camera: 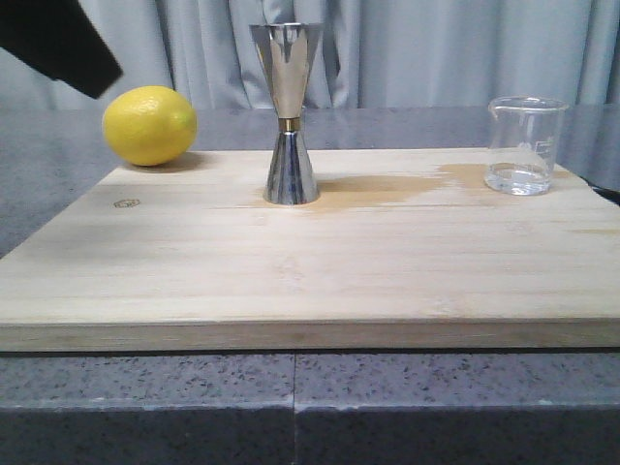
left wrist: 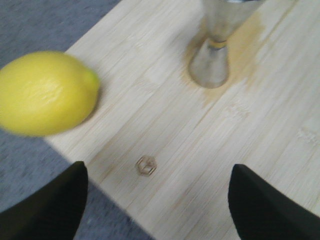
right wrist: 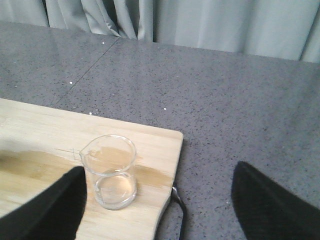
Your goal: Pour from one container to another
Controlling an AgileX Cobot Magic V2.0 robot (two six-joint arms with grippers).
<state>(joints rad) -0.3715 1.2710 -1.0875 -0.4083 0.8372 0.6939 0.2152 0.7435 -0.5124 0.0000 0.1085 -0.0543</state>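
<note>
The clear glass beaker (camera: 524, 145) stands upright at the board's back right corner with a little clear liquid at its bottom. The steel hourglass jigger (camera: 288, 116) stands upright at the back centre of the board. My right gripper (right wrist: 160, 212) hovers open above that corner; the beaker (right wrist: 111, 172) sits close beside one fingertip (right wrist: 47, 210), and nothing lies between the jaws. My left gripper (left wrist: 157, 212) is open and empty above the board's left edge, with the jigger (left wrist: 215, 50) farther off. In the front view only a dark piece of the left arm (camera: 58, 44) shows.
A yellow lemon (camera: 149, 124) rests at the back left corner of the wooden board (camera: 291, 281), which lies on a grey speckled counter (camera: 291, 407). A darker wet patch (camera: 387, 189) runs from jigger to beaker. A black cord or strap sticks out at the board's right edge. Curtains hang behind.
</note>
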